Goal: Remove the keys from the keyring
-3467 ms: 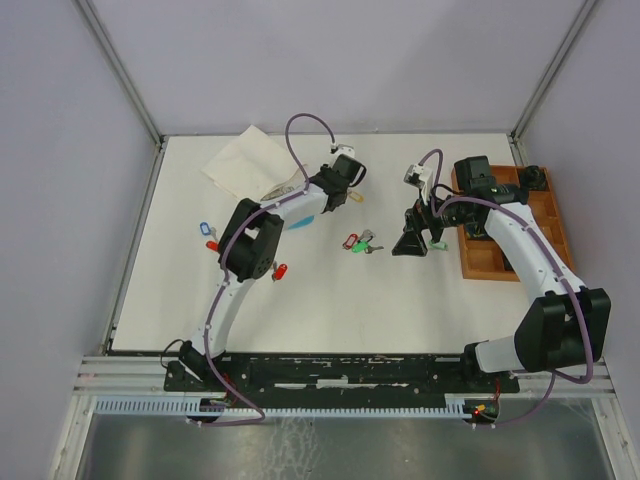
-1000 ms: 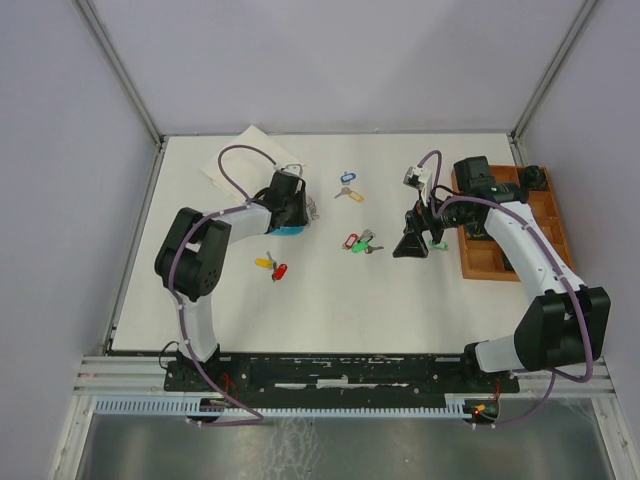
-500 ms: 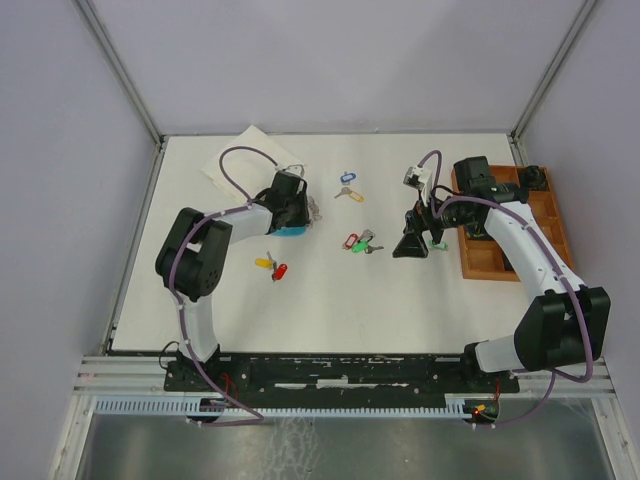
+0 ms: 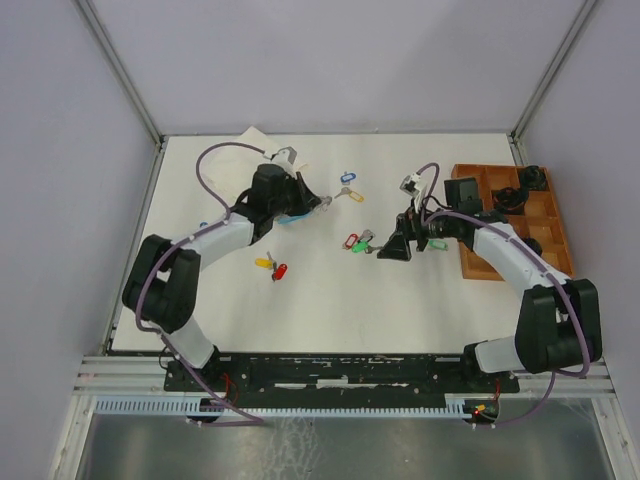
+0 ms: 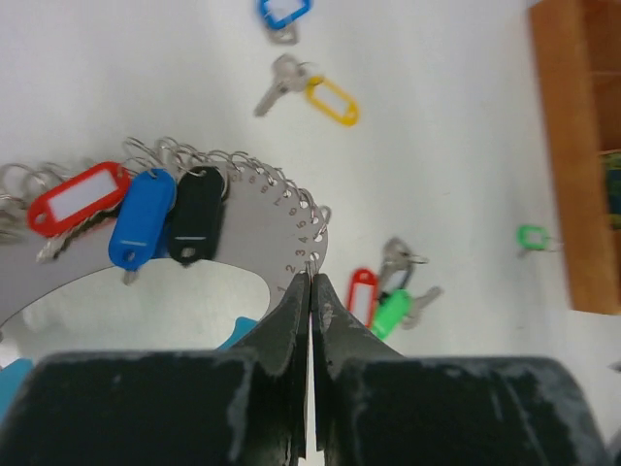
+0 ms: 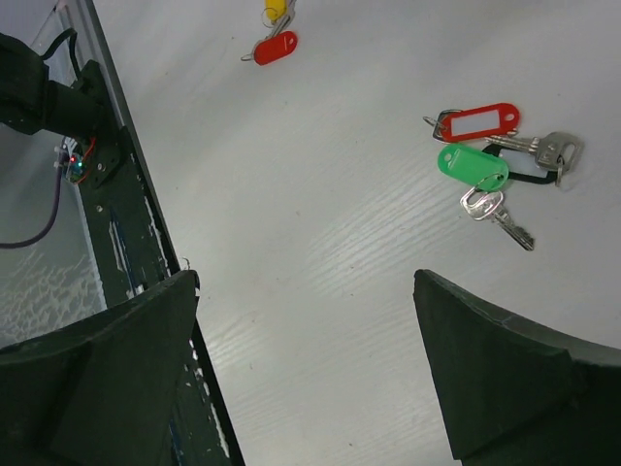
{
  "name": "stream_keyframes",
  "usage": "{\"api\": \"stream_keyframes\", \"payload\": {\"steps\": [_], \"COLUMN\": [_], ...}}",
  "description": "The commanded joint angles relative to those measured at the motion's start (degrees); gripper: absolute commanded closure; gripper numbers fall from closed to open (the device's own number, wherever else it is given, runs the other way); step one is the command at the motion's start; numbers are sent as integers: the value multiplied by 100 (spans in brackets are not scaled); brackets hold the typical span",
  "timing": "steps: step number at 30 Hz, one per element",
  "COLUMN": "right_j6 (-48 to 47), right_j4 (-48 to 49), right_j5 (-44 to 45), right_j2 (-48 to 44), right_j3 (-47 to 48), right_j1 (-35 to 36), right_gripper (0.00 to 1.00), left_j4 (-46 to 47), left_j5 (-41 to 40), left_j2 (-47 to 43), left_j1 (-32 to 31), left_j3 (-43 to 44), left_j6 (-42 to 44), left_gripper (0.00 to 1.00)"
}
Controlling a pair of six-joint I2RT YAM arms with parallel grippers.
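White table top (image 4: 330, 310), nearest the arm bases, left of centre: small key on yellow oblong plastic tag (image 4: 264, 263), just beside small key on solid red oblong plastic tag (image 4: 280, 270). Further in, right gripper (image 6: 306, 283): broad black fingers (image 6: 505, 369) spread wide, nothing between them, poised over bare table just right of a loose cluster of silver keys (image 6: 505, 209) carrying one red-rimmed tag (image 6: 480, 121) and one green tag (image 6: 473, 165), all lying flat near table centre. Beyond, left of centre, left gripper (image 5: 310, 282): black fingertips (image 5: 286, 325) pressed together, pinching the end of the keyring (image 5: 257, 218), a flat silvery curved band with small numbered holes along its outer edge and a light-blue piece (image 5: 247, 330) showing under it. Threaded along that edge on small wire rings: black tag (image 5: 197, 214), solid blue tag (image 5: 143, 218), red tag with white label (image 5: 78, 199), silver key blades partly hidden behind them. Band lifted clear of table. Just past the keyring, apart from it: silver key on yellow-rimmed tag (image 5: 330, 100), then key on blue-rimmed tag (image 5: 284, 12). Far right: brown wooden compartment tray (image 5: 568, 146), dark object (image 4: 535, 178) in its far corner cell; tiny green-rimmed tag (image 5: 532, 236) on the table near its left wall.
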Motion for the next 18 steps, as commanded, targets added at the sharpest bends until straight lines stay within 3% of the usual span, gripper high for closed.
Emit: {"api": "stream_keyframes", "payload": {"steps": [1,7,11,18], "right_j6": [1984,3383,3539,3559], "right_j4": [3001,5548,5626,5705], "right_j5": [284,1062,1668,1545], "right_j2": [-273,-286,-324,-579], "right_j3": [-719,-1478,-1525,-1562], "right_j1": [235,762,1013,1066], "right_gripper": [0,0,0,0], "left_j4": [1506,2395,2827,3540], "left_j5": [650,547,222,13], "left_j2": [-660,-1002,-1105,-1167], "left_j1": [-126,-420,-583,-741], "left_j3": [-439,-633,-739,-914], "left_j6": [-1038,-1887,-2340,-3113], "left_gripper": [97,97,97,97]}}
